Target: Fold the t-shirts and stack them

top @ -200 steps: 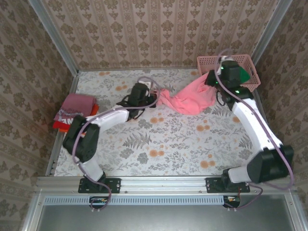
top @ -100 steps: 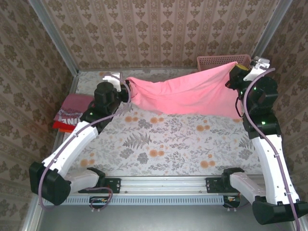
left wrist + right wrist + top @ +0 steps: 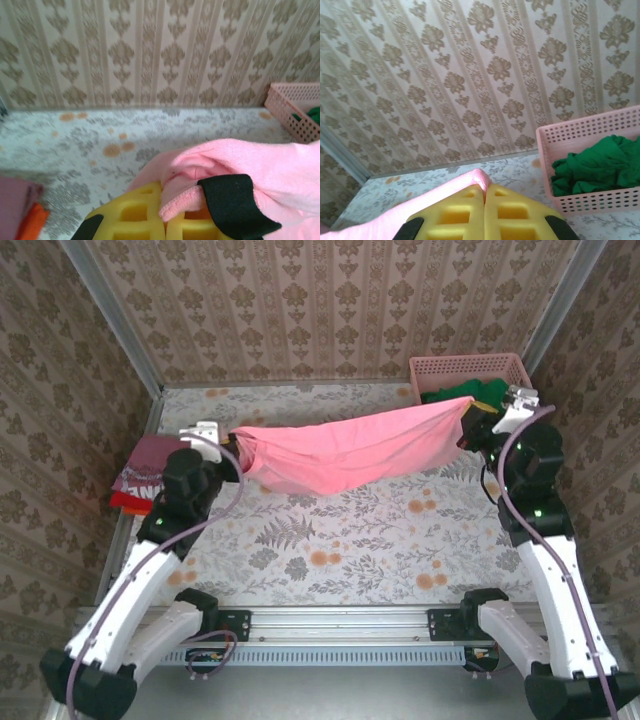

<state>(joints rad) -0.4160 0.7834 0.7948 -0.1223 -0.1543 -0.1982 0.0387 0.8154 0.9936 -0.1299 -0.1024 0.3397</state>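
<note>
Both arms have drawn apart and higher, so the pink shirt [image 3: 340,448] sags less between them, slung over the far half of the worktop [image 3: 330,540]. Entries: left pincer [image 3: 233,452], clamped on shirt's left end; right pincer [image 3: 468,422], clamped on its right end; folded shirts [image 3: 150,478], stacked at left edge; basket [image 3: 455,368], far right, holding green cloth [image 3: 470,392].

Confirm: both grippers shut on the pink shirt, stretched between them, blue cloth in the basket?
One slip: the cloth in the basket is green, not blue; the right wrist view shows it. The rest stands: left gripper and right gripper are shut on the pink shirt, stretched between them.
</note>
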